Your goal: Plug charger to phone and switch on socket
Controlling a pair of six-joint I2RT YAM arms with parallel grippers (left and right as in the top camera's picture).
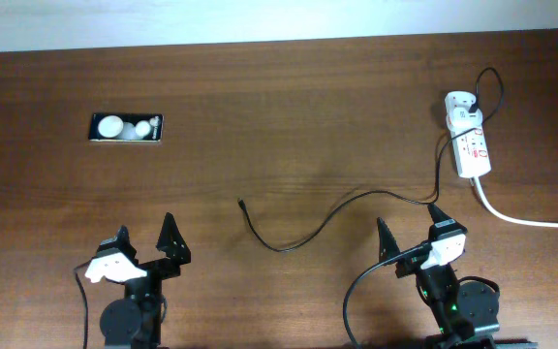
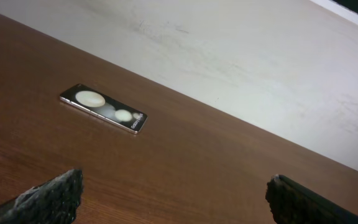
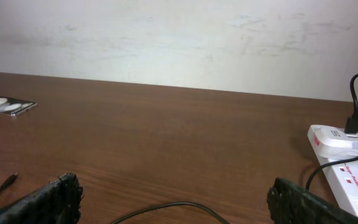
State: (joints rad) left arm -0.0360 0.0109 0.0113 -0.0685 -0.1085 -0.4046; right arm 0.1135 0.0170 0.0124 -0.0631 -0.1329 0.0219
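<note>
The black phone (image 1: 126,127) lies flat at the far left of the table, two white circles on it; it also shows in the left wrist view (image 2: 103,108) and the right wrist view (image 3: 7,105). The charger's thin black cable (image 1: 308,230) curves across the middle, its connector tip (image 1: 241,204) lying free. Its white plug adapter (image 1: 461,107) sits in the white socket strip (image 1: 473,150) at the far right, also in the right wrist view (image 3: 339,140). My left gripper (image 1: 146,237) is open and empty at the front left. My right gripper (image 1: 411,225) is open and empty at the front right.
The socket's thick white cord (image 1: 526,219) runs off the right edge. A pale wall borders the table's far edge (image 1: 279,41). The table is dark brown wood (image 1: 279,116).
</note>
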